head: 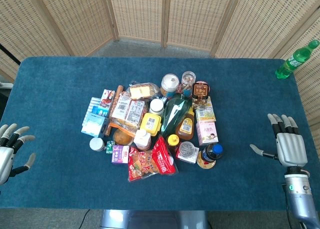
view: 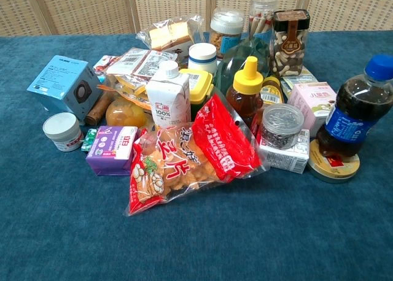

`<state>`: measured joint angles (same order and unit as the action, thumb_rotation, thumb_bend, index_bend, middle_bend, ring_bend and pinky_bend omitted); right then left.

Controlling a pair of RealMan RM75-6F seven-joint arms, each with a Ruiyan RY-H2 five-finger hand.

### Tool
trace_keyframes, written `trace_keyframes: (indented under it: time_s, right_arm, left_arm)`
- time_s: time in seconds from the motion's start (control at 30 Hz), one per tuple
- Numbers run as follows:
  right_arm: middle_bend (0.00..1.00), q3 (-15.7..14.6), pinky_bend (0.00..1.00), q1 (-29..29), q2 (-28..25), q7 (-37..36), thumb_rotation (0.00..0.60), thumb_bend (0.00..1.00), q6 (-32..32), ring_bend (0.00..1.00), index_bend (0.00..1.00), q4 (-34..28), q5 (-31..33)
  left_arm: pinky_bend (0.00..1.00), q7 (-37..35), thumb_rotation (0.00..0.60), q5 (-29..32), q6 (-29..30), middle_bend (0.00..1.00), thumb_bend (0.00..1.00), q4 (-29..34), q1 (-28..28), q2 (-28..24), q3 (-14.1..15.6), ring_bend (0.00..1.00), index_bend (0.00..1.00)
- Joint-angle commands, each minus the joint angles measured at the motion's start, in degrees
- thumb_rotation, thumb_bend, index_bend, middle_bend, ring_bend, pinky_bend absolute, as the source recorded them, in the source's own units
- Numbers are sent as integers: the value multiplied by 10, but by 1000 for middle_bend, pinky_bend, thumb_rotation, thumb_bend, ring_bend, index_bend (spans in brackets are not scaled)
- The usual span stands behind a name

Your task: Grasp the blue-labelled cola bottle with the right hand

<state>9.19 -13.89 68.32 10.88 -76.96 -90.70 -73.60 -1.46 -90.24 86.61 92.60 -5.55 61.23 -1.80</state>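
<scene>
Blue-labelled cola bottle (view: 355,115), dark, blue cap: upright on round tin (view: 334,163) at pile's right edge. Right hand (head: 289,144) empty, fingers apart, well clear. Approach from open right side, wrap label, avoid nudging tin.

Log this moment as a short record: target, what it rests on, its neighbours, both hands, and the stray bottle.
target: blue-labelled cola bottle, upright, blue cap, at the pile's right edge
support: stands on a round flat tin
neighbours: pink carton behind-left; clear lidded jar to its left
right hand: open, over the cloth right of the pile, apart from the bottle
left hand: open, at the table's left edge
stray: green bottle at the far right corner
</scene>
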Motion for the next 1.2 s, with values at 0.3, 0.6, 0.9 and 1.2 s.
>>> trace_keyframes:
  time_s: [0.3,0.6,0.9,1.2]
  right_arm:
    - [0,0,0,0,-7,-44,241,75,10,0,0,-2,-7]
    - [0,-14,0,2,-31,-246,271,73,47,0,0,-2,-57]
    - [0,-39,0,-4,-20,-368,272,66,36,0,0,46,-137]
    - [0,-58,0,-9,27,-376,269,41,18,0,0,100,-172]
  left_arm:
    - [0,-3,496,-2,5,207,452,4,2,-4,3,95,313]
    - [0,8,494,7,-26,208,451,-7,3,8,22,95,314]
    - [0,13,495,25,-43,213,452,-31,3,29,24,95,320]
    - [0,5,493,23,-34,213,451,-29,4,22,20,96,319]
